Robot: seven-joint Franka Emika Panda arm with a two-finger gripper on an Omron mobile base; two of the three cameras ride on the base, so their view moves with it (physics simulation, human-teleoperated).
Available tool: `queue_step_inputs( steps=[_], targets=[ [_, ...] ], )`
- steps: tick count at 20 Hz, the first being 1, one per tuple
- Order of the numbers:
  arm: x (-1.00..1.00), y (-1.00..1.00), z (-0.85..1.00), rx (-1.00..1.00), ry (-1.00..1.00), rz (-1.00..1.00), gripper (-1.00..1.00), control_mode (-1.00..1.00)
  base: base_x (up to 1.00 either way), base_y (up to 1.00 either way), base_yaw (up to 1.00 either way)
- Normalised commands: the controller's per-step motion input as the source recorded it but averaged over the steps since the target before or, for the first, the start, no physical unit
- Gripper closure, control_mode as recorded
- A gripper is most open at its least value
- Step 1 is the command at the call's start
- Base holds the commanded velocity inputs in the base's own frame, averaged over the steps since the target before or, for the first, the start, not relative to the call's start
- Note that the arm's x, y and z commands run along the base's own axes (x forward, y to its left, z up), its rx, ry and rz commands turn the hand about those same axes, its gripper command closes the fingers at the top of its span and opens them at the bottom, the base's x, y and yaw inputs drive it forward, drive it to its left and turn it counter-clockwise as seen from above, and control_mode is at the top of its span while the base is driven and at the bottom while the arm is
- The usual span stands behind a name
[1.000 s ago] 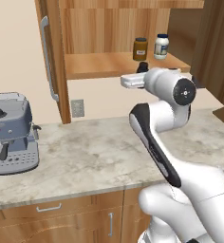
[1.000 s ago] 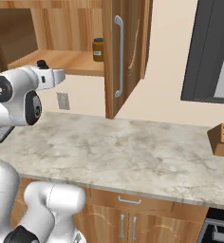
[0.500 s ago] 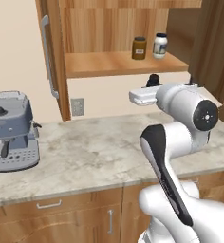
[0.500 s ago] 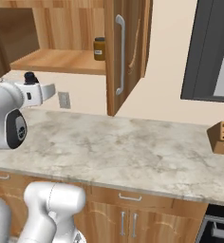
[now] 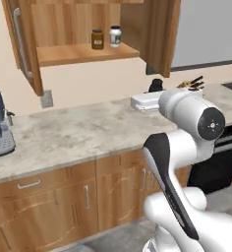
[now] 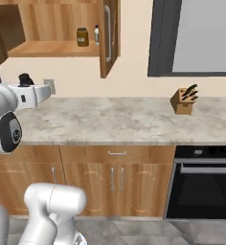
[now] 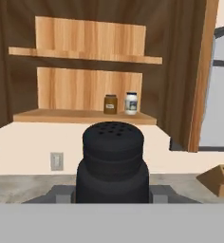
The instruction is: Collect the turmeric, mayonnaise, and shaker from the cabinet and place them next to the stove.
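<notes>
End effector [image 7: 112, 192] clamped on black shaker [image 7: 112, 156], turmeric [image 7: 110, 104] and mayonnaise [image 7: 131, 103] (side by side) on cabinet [image 7: 85, 116] shelf

Cabinet [image 5: 83, 51] light grained wood; counter [image 5: 78, 133] mottled polished stone; shaker [image 7: 112, 161] matt black plastic, ribbed.

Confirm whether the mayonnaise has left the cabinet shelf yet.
No, the mayonnaise stands on the cabinet shelf beside the turmeric, while the end effector holds the shaker.

Turmeric [image 5: 97, 39] and mayonnaise [image 5: 115, 36] stand on the cabinet [image 5: 69, 54] shelf.
</notes>
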Motion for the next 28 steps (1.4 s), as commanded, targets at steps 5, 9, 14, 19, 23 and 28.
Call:
queue_step_inputs(
  steps=[5, 9, 14, 19, 23, 28],
  targets=[
    [0.0, 0.0, 0.0, 0.0, 0.0, 0.0, 1.0, 1.0, -0.3, 0.0, -0.69],
    [0.0, 0.0, 0.0, 0.0, 0.0, 0.0, 1.0, 1.0, -0.02, 0.0, -0.75],
    [0.0, 0.0, 0.0, 0.0, 0.0, 0.0, 1.0, 1.0, 0.0, -0.11, -0.69],
    [0.0, 0.0, 0.0, 0.0, 0.0, 0.0, 1.0, 1.0, 0.28, -0.02, -0.6],
    [0.0, 0.0, 0.0, 0.0, 0.0, 0.0, 1.0, 1.0, 0.68, 0.07, -0.53],
    [0.0, 0.0, 0.0, 0.0, 0.0, 0.0, 1.0, 1.0, 0.68, 0.1, -0.52]
  ],
)
